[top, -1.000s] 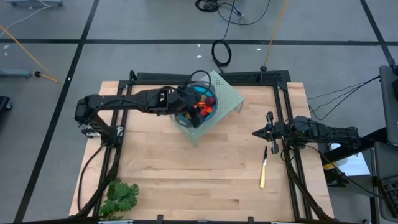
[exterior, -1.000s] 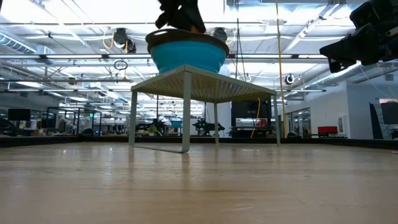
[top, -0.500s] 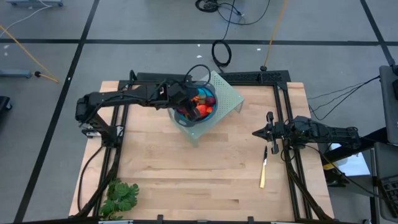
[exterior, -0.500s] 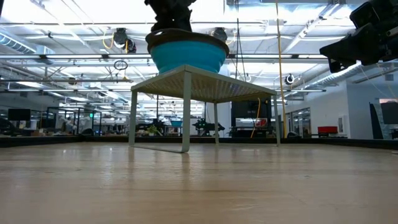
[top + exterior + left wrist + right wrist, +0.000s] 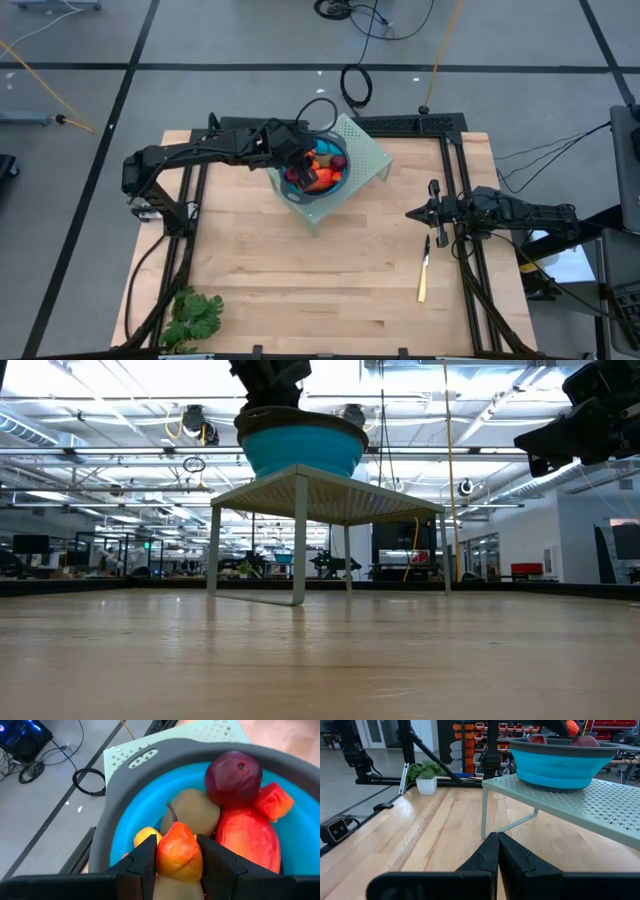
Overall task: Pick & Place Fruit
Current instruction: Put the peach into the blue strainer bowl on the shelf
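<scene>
Point in the task: we cannot tell whether we are at the pick-up or the put-down; our left gripper (image 5: 175,865) hangs over the blue bowl (image 5: 135,815) with its two fingers (image 5: 142,862) pressed on either side of a small orange-yellow pear-shaped fruit (image 5: 179,854).
Left gripper state: clamped on that pear-shaped fruit, its brown stalk pointing up between the fingers.
Left gripper place: in the high view we see it (image 5: 300,165) above the bowl (image 5: 288,188), which stands on the pale green perforated stand (image 5: 368,150) toward the far side of the wooden table (image 5: 320,280).
Rest of the fruit: a dark red ball (image 5: 233,771), an oval brown-green piece (image 5: 192,812), a long orange-red piece (image 5: 247,837), a small orange-red chunk (image 5: 272,801) and a tiny yellow-orange piece (image 5: 145,837) lie together in the bowl.
Right gripper: our right gripper (image 5: 432,214) waits at the right side of the table with its fingers pressed together, near the yellow-handled knife (image 5: 424,270).
Next move: we cannot tell which way the pear-shaped fruit needs to move from here.
Drop place: we cannot tell where the fruit should go; no second container shows.
Hidden: the bowl's inside is out of sight in the low view, where only its outer wall (image 5: 300,450) shows.
Cut off: the left gripper's body runs out of the low view at the top.
Hard to make out: whether the held fruit is free of the pieces under it.
</scene>
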You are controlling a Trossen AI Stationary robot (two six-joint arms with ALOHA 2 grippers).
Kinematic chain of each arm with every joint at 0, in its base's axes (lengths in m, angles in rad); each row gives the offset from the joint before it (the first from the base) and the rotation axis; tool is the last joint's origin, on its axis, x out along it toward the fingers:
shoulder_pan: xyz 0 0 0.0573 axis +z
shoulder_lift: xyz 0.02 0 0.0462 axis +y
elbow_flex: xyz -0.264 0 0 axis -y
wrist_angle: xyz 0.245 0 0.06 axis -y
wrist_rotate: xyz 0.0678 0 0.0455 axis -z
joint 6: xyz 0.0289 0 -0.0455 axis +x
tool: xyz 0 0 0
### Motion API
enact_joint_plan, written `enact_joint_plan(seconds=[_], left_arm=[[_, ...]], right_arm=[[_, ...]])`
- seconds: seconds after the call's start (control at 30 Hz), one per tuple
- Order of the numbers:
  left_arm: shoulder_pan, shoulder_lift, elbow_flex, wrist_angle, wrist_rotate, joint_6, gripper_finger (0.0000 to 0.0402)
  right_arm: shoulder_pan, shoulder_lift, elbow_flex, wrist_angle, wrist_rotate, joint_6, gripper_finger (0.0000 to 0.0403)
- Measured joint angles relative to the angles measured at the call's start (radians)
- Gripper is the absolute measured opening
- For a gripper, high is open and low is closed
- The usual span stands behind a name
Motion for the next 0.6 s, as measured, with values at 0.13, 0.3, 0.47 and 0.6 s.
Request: enact_joint_plan(seconds=[0.13,0.3,0.47,0.6], left_arm=[[0.0,0.0,0.0,-0.013,0.001,0.003,0.0131],[0.0,0.0,0.0,-0.023,0.024,-0.002,0.0131],[0.0,0.0,0.0,-0.023,0.024,0.002,0.0131],[0.0,0.0,0.0,-0.022,0.025,0.002,0.0131]], right_arm=[[0.0,0.0,0.0,0.0,0.0,0.0,0.0],[0.0,0.0,0.0,0.0,0.0,0.0,0.0],[0.0,0.0,0.0,0.0,0.0,0.0,0.0],[0.0,0.0,0.0,0.0,0.0,0.0,0.0]])
